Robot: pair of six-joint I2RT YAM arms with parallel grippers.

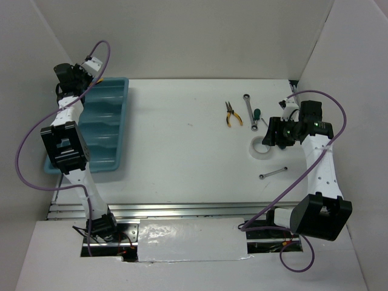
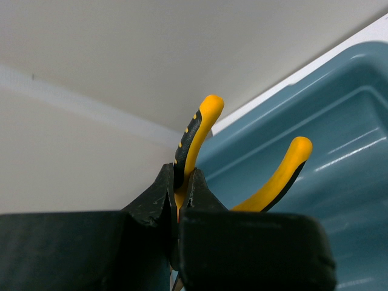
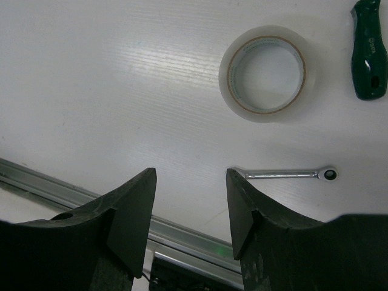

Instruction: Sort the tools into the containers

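The left pincer [image 2: 177,200] is clamped on yellow pliers [image 2: 197,130], the blue tray [image 2: 339,121] just beyond it; the right pincer [image 3: 191,200] stands apart, tape ring [image 3: 265,116] ahead

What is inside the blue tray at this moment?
The tray shows no tools in its visible compartments. The left arm covers its left side, so that part cannot be seen.

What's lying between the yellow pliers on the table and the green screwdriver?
A slim silver wrench lies between the pliers and screwdriver, seen in the top view.
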